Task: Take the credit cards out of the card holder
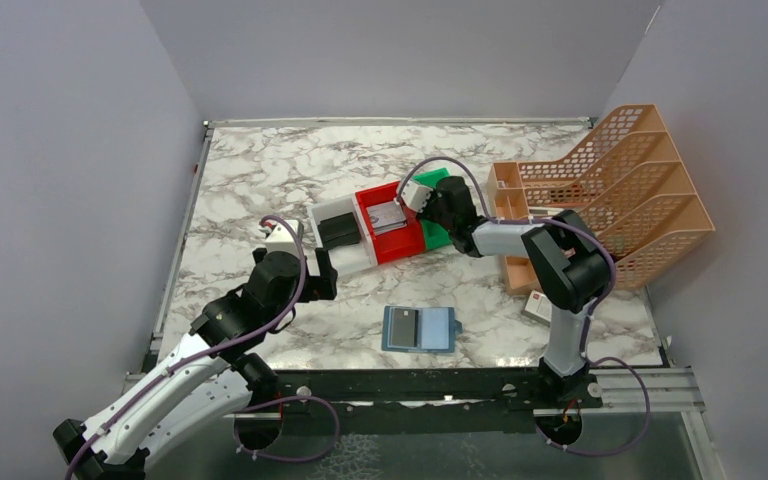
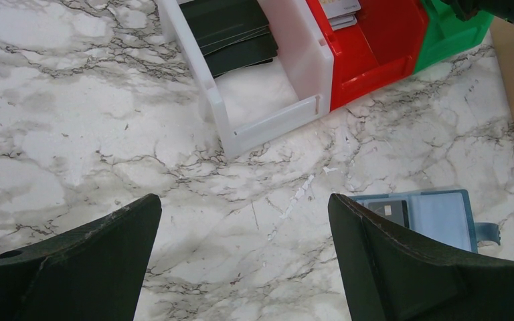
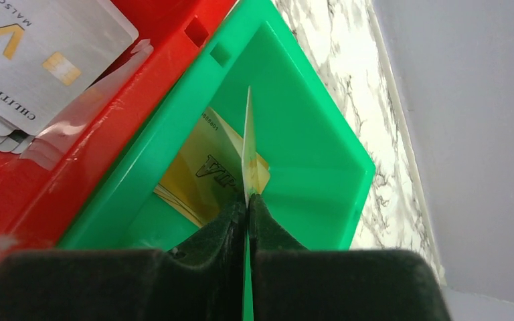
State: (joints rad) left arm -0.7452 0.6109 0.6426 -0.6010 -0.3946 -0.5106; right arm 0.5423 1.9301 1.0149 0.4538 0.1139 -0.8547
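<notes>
marble table (image 1: 260,170) bears card holder (image 1: 420,328) (lying open), row of bins (image 1: 400,251), orange rack (image 1: 640,190).

- Table (image 1: 260,180) — smooth marble-look top with a slight sheen.
- Red bin (image 1: 400,247), green bin (image 3: 308,134), white bin (image 2: 311,67): smooth, glossy plastic.
- Silver card (image 3: 47,60): satin, metallic-looking face.
- Thin card (image 3: 247,134) pinched by the right gripper (image 3: 247,200): plastic-looking.
- Card holder (image 1: 420,328): matt teal.
- File rack (image 1: 640,190): perforated orange plastic.
- Fingers (image 2: 100,261) of the left gripper (image 2: 244,214) — matt black, scuffed.

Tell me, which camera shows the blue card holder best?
The top view. There the card holder lies open and whole, with nothing covering it. The left wrist view shows only part of it, because a finger of the left gripper hides the rest. The right wrist view does not show it at all.
</notes>
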